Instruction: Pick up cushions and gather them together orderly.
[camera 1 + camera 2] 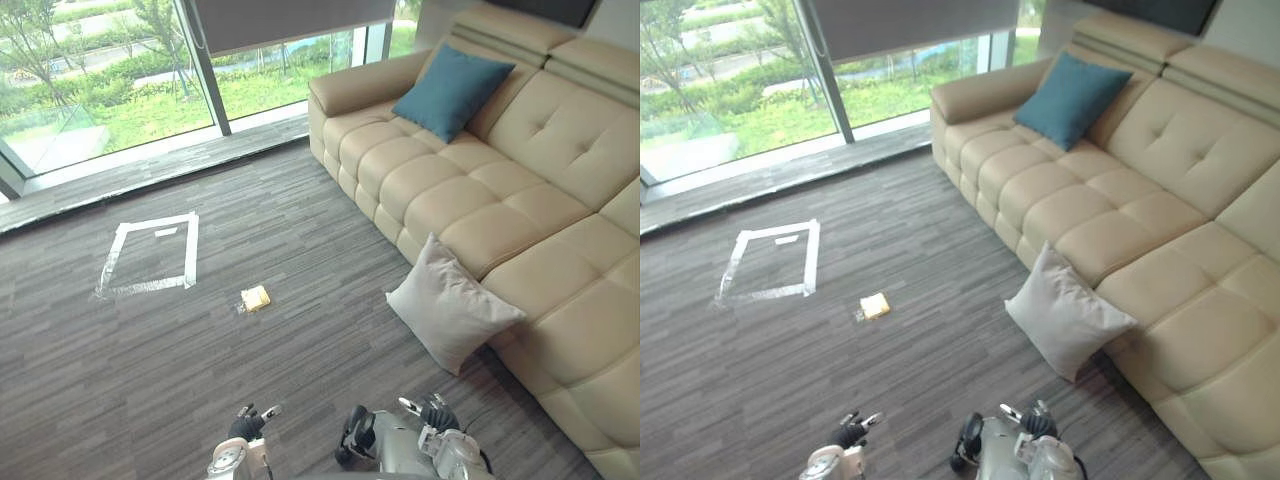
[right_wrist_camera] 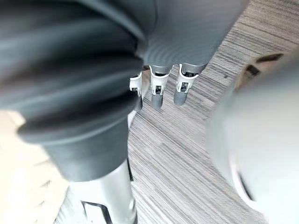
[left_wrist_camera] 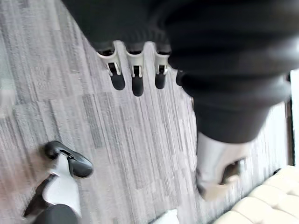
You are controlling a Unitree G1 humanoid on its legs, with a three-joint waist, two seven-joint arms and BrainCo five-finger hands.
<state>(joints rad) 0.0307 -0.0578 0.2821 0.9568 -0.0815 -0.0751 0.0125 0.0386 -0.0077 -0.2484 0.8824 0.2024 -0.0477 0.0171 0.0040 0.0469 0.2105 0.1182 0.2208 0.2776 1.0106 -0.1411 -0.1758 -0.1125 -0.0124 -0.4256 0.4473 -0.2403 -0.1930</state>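
L hand (image 3: 135,70) + R hand (image 2: 158,91) both empty, fingers straight. Grey cushion (image 1: 450,305) on floor (image 1: 300,230), leaning on sofa (image 1: 520,190) front; blue cushion (image 1: 452,90) at seat's armrest end.

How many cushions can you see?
2. A blue cushion leans on the sofa backrest, near the armrest. A light grey cushion stands on the floor, leaning against the sofa's front. More could be hidden outside the view.

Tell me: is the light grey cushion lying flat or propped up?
Propped up: the light grey cushion stands on the floor, leaning against the front of the beige sofa.
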